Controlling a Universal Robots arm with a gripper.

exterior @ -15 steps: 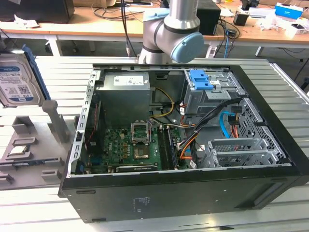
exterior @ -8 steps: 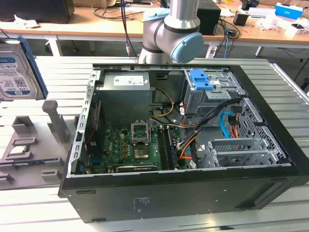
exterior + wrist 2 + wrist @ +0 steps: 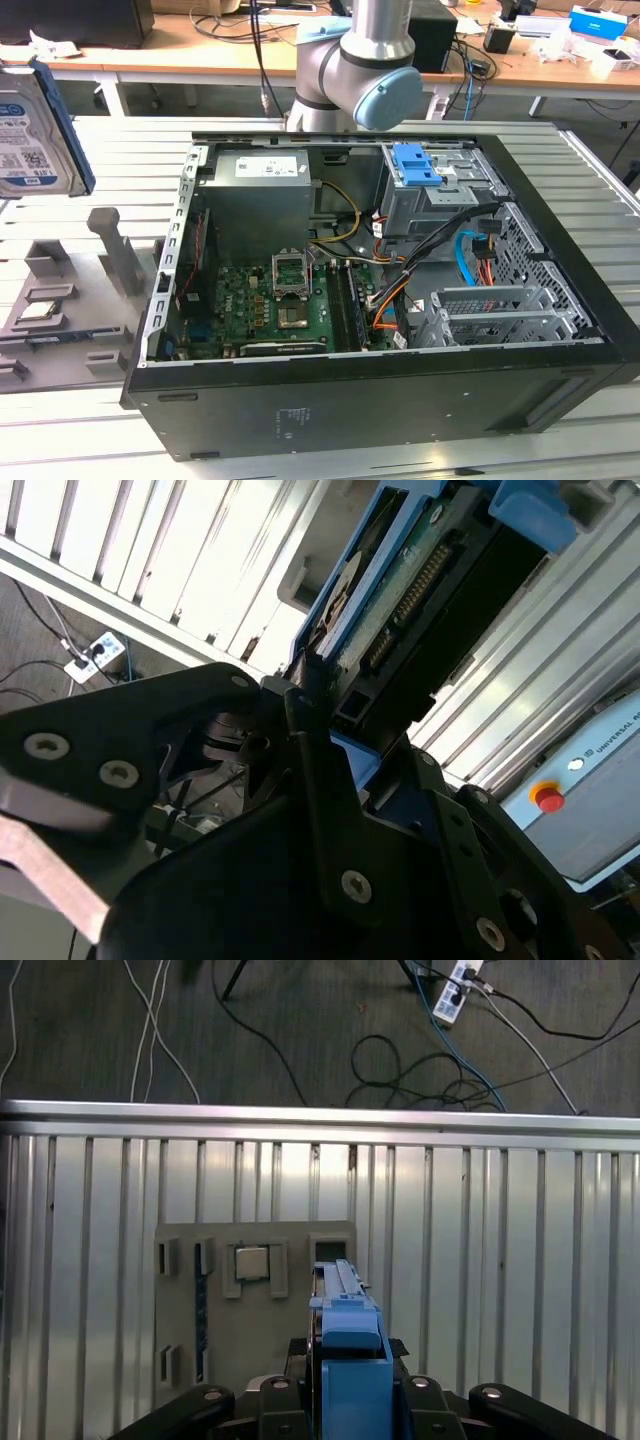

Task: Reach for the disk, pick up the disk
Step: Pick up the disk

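The black claw [image 3: 347, 1385] is clenched on the disk [image 3: 350, 1355], a rectangular silver-metal hard drive with a bright blue plastic side frame. In the first wrist view the disk stands edge-on between the jaws, above a flat grey slotted holder [image 3: 250, 1280] lying on the ribbed metal table [image 3: 500, 1260]. In the second wrist view the disk's dark underside [image 3: 420, 590], with its connector row, juts out of the grip. In the exterior view the disk [image 3: 30, 130] is held up at that view's left edge, white-and-blue label facing the camera. It sits at ten o'clock from the open black computer case [image 3: 400, 400] and at twelve o'clock from the holder [image 3: 60, 310]. The grey robot arm [image 3: 360, 60] rises at the case's twelve o'clock.
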